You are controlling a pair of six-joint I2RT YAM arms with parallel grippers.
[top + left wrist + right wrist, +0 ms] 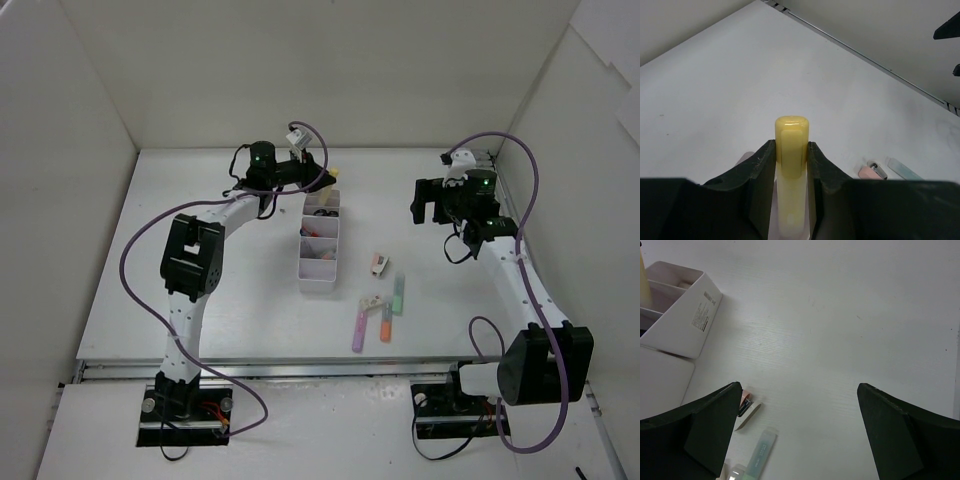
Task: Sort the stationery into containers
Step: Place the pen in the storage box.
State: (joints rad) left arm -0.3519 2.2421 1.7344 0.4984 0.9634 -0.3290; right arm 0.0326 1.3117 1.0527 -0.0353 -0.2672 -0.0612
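- Over the far end of the narrow white four-compartment organiser tray (318, 288), the left claw (326, 184) pinches a chunky yellow highlighter (791, 142). Its rounded cap pokes out past the fingertips, and it has not been let go.
- Inside the tray, the three farther compartments hold small dark and pale items, too small to tell apart. The nearest compartment looks bare.
- Right of the tray, loose on the white tabletop (200, 260), lie a purple highlighter (358, 328) and an orange highlighter (386, 322), just beside each other.
- A pale green highlighter (398, 294) lies just beyond those two.
- A small white-pink eraser and a small pink-and-white stapler are also unsorted: the eraser (372, 302) sits near the highlighter tips, and the stapler lies a little farther back.
- By my reckoning the sort is partway through: some pieces are binned, one is in the air, and five remain on the tabletop.
- The right claw (430, 205) is spread wide and holds nothing. It hovers above bare tabletop, beyond and to the right of the leftovers.
- Nothing lies between the loose items and the tray.
- The eraser crowds the highlighters, which may hamper a clean pick there.
- The left arm hangs over the tray's far end, so both arms working the tray at once looks tight.
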